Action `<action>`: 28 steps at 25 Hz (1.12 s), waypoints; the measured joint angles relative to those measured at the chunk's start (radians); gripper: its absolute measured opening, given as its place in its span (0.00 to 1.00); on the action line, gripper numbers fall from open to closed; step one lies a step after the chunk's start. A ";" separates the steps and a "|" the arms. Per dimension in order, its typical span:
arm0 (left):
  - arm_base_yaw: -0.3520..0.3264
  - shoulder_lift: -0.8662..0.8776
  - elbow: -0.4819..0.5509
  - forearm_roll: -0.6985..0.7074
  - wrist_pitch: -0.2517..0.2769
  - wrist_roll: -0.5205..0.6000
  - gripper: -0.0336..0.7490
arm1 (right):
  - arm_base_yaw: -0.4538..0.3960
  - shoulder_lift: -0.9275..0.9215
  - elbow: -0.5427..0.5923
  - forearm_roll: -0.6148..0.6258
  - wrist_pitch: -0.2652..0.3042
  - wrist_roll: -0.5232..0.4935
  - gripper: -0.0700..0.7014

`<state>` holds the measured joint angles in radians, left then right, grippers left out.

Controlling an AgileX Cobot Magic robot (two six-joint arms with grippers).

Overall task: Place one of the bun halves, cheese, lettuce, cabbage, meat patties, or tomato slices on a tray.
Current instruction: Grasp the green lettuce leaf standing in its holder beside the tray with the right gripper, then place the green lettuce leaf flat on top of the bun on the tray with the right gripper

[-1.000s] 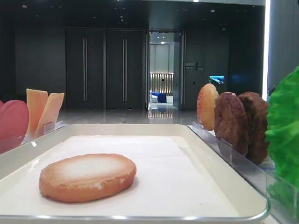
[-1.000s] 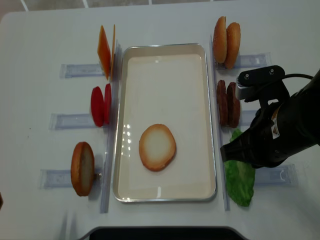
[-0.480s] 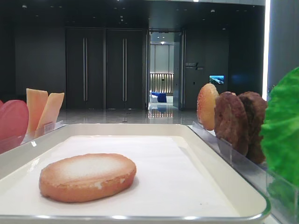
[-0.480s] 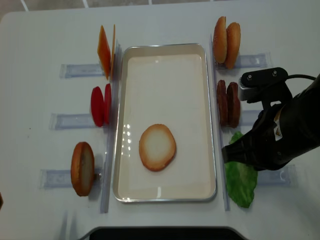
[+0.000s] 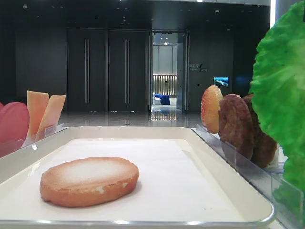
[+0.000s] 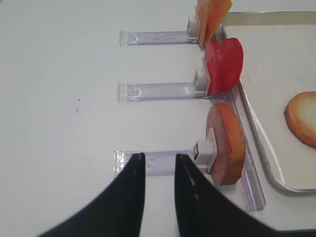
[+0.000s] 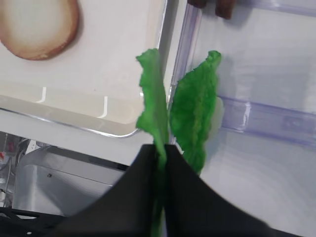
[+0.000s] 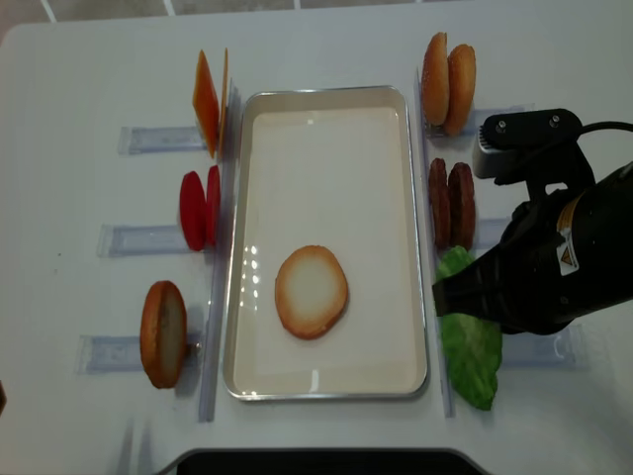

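Right claw (image 7: 160, 148) is clamped on a lettuce leaf (image 7: 153, 106), pinching its upper edge; the leaf hangs free of its clear holder (image 7: 256, 118), just outside the tray's right rim. A second lettuce leaf (image 7: 195, 116) stands beside it at the holder. In the overhead view the leaves (image 8: 470, 336) sit right of the tray (image 8: 420, 228), partly under the right arm.

Tray holds one bun half (image 8: 312, 291), toasted face up, in the near half of the liner.

Right of tray: two meat patties (image 8: 451, 205) upright in a holder, two bun halves (image 8: 447, 77) upright further back.

Left of tray: cheese slices (image 8: 209, 102), tomato slices (image 8: 199, 209), one bun half (image 8: 163, 333), all upright in holders on the white table (image 8: 89, 79).

Left claw (image 6: 158, 165) hovers over the table by the near-left holder, fingers a narrow gap apart, holding nothing.
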<state>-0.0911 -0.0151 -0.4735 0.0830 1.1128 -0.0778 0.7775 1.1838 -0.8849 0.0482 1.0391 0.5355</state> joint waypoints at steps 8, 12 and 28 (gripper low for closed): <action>0.000 0.000 0.000 0.000 0.000 0.000 0.24 | 0.000 0.000 -0.049 0.000 0.051 0.003 0.11; 0.000 0.000 0.000 0.000 0.000 0.000 0.24 | 0.000 0.000 -0.075 0.000 0.071 0.003 0.11; 0.000 0.000 0.000 0.000 0.000 0.000 0.24 | 0.010 0.000 -0.140 0.000 0.114 0.003 0.11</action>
<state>-0.0911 -0.0151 -0.4735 0.0830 1.1128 -0.0778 0.7875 1.1838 -1.0245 0.0482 1.1534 0.5384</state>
